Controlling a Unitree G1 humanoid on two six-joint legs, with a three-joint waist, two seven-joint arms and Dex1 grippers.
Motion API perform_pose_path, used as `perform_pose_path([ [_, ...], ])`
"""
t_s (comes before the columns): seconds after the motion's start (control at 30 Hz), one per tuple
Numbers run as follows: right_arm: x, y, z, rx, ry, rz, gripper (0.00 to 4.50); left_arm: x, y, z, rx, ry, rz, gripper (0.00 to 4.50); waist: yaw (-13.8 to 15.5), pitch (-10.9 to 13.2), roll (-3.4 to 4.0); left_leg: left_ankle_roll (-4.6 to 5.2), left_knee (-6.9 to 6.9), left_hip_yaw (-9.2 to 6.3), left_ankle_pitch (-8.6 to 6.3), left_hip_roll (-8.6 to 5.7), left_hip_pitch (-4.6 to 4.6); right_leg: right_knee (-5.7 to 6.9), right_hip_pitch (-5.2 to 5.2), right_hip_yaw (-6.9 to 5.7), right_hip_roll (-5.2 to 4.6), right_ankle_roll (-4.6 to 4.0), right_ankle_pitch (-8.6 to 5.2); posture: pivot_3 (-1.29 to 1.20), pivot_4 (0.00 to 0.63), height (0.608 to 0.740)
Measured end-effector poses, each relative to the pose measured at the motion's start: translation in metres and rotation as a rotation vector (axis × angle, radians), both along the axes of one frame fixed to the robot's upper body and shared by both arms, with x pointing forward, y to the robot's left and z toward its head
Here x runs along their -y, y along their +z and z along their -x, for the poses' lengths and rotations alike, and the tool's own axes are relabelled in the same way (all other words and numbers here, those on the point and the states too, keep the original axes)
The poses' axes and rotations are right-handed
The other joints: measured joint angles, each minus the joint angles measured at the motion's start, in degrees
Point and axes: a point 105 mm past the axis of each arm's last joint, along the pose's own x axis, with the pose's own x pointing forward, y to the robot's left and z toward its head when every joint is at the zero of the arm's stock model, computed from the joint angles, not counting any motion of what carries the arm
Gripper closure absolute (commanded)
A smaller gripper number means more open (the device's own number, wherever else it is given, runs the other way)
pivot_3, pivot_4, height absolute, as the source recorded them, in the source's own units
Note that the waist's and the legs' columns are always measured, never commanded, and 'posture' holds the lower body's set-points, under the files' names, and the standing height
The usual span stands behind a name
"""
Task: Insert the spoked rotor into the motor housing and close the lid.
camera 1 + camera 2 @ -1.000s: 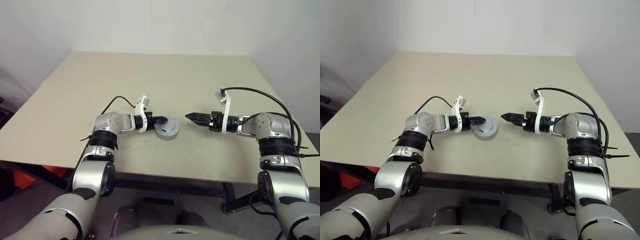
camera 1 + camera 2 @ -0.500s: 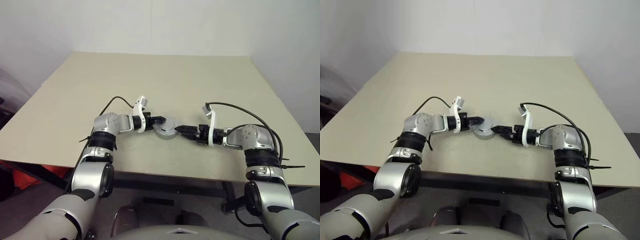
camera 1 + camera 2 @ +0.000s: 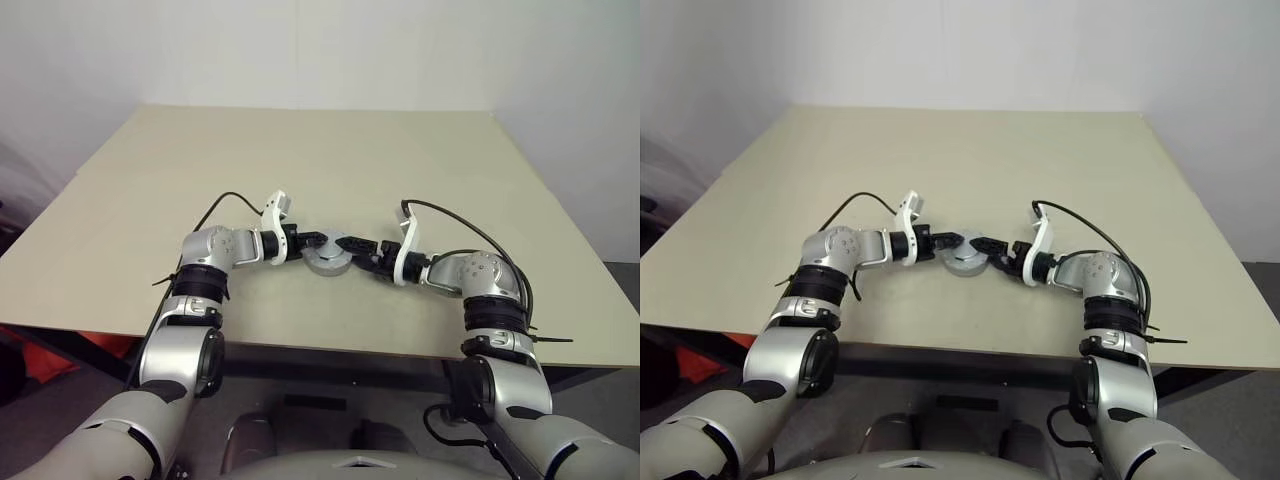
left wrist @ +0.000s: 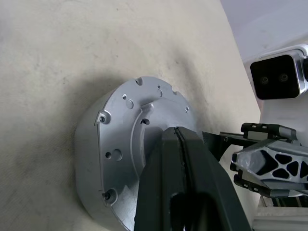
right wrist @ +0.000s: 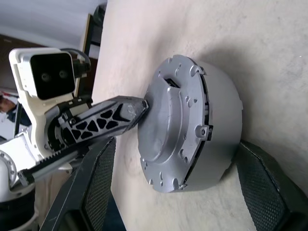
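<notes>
The motor housing (image 5: 222, 126) is a round grey metal body standing on the tan table (image 3: 320, 160). The lid (image 5: 166, 120), a grey disc with screw holes, lies on top of it, with a thin dark gap along one edge. My left gripper (image 4: 179, 144) is shut, and its tips rest on the lid's top face. My right gripper (image 5: 177, 144) is open. Its two fingers (image 5: 98, 183) stand on either side of the housing without clamping it. In the head views both grippers meet at the housing (image 3: 328, 260) from opposite sides. The spoked rotor is hidden.
The table's front edge (image 3: 330, 345) runs just below the housing. Black cables (image 3: 470, 215) loop off both wrists above the tabletop. A white wall (image 3: 320, 50) stands behind the table.
My right arm has swung left and down, so its open fingers now straddle the housing. The left gripper has stayed shut at the lid.
</notes>
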Motion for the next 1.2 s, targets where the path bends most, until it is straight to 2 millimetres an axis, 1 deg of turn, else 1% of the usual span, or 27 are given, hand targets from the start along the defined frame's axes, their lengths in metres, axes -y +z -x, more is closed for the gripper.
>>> perform_pose_path([
  [0.1, -0.006, 0.002, -0.001, -0.011, -0.004, -0.021, 0.16, -0.001, 0.001, -0.001, 0.005, 0.005, 0.0, 4.5, 0.02, 0.01, 0.02, -0.05, -0.09, 0.0, 0.03, 0.0, -0.01, 0.0, -0.07, 0.0, 0.0, 0.0, 0.0, 0.0, 0.0, 0.74],
  [0.4, -0.012, 0.01, -0.002, 0.008, -0.004, -0.028, 0.16, -0.008, 0.004, -0.004, 0.017, 0.03, -0.008, 4.5, -0.16, 0.03, 0.03, -0.16, -0.37, 0.0, 0.1, 0.0, 0.05, -0.01, -0.11, 0.01, 0.08, -0.06, -0.03, 0.0, 0.0, 0.74],
  [0.67, -0.018, 0.012, -0.001, 0.024, 0.01, -0.023, 0.16, -0.01, 0.004, -0.006, 0.023, 0.047, -0.012, 4.5, -0.64, 0.03, 0.03, -0.3, -0.52, 0.01, 0.19, 0.0, 0.14, -0.01, -0.11, 0.01, 0.1, -0.08, -0.04, 0.0, 0.0, 0.74],
  [0.9, -0.022, 0.002, 0.0, 0.009, 0.024, 0.033, 0.16, -0.009, 0.002, -0.006, 0.014, 0.049, -0.004, 4.5, -1.06, 0.03, 0.03, -0.32, -0.56, 0.01, 0.21, -0.01, 0.15, -0.01, -0.09, 0.01, 0.1, -0.08, -0.04, 0.0, 0.0, 0.74],
  [1.03, -0.023, 0.0, 0.001, 0.004, 0.026, 0.042, 0.16, -0.009, 0.002, -0.006, 0.012, 0.049, -0.003, 4.5, -1.07, 0.03, 0.03, -0.32, -0.57, 0.01, 0.21, -0.01, 0.19, -0.01, -0.05, 0.01, 0.1, -0.09, -0.05, 0.0, 0.0, 0.74],
  [1.13, -0.023, -0.001, -0.001, -0.012, 0.016, 0.049, 0.75, -0.009, 0.001, -0.006, 0.013, 0.051, -0.002, 4.5, -1.08, 0.02, 0.03, -0.33, -0.57, 0.01, 0.22, -0.01, 0.25, -0.01, 0.0, 0.01, 0.1, -0.1, -0.05, 0.0, 0.0, 0.74],
  [1.2, -0.021, -0.005, -0.002, -0.033, -0.001, 0.045, 1.37, -0.008, 0.001, -0.006, 0.014, 0.051, -0.002, 4.5, -1.05, 0.03, 0.03, -0.33, -0.57, 0.01, 0.22, -0.01, 0.24, -0.01, 0.0, 0.01, 0.1, -0.1, -0.05, 0.0, 0.0, 0.74],
])
